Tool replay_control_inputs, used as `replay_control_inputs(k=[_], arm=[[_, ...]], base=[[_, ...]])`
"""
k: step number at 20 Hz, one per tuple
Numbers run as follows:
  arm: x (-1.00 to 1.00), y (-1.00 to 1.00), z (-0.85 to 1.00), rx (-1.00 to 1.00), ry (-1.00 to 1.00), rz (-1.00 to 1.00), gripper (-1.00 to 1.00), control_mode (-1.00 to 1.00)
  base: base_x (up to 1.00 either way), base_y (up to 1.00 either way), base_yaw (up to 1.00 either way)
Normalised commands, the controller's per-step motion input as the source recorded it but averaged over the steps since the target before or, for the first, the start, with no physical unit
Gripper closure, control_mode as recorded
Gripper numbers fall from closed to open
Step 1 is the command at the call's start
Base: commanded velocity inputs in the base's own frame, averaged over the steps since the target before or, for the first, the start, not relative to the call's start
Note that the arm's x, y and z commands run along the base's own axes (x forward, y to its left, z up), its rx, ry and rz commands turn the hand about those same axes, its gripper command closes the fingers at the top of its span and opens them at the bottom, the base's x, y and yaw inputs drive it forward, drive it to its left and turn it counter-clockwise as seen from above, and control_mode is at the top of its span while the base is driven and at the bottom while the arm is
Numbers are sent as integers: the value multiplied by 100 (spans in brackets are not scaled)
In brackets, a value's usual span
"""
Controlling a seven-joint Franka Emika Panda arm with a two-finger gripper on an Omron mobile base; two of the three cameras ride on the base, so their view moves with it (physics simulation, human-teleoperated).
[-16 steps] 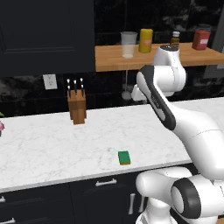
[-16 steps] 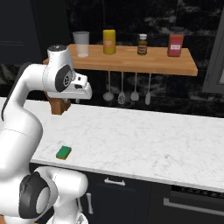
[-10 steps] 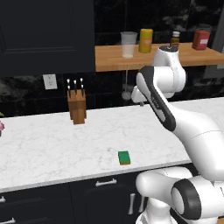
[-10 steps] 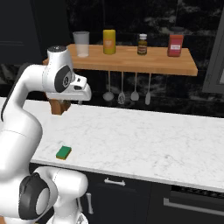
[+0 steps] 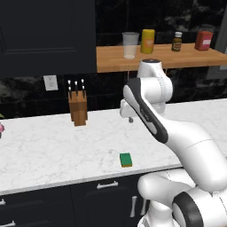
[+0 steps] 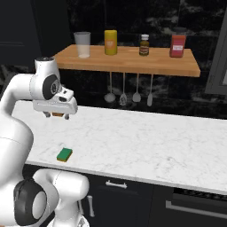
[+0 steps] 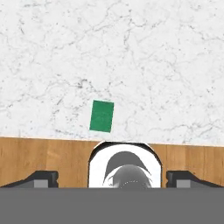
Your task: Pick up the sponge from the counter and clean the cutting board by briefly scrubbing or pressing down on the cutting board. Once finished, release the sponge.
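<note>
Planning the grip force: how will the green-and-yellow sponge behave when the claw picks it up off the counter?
The sponge is a small block, so probably light. Its two foam-like layers suggest it will squash somewhat when squeezed. It lies flat on the counter, so it should not roll or tip, though it may slide on the smooth marble.

1 sponge [image 5: 126,159]; 1 knife block [image 5: 78,107] w/ 3 knives; 4 shelf containers; 4 hanging utensils.

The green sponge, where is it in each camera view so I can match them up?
Left base view: small green-topped rectangular sponge, lower centre, near the front edge of the white marble counter.
Right base view: lower left, same edge.
Hand view: centre.
Shared landmark: the counter.
</note>
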Motion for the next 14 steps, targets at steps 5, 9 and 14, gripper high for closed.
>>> replay_control_inputs(k=[5,9,14], arm=[[-7,9,-63,0,12,-6,-100,-100],[0,7,-57,-3,3,-5,-100,-100],[7,8,-66,-1,-1,-2,-100,-100]], base=[[0,0,0],[0,0,0],[0,0,0]])
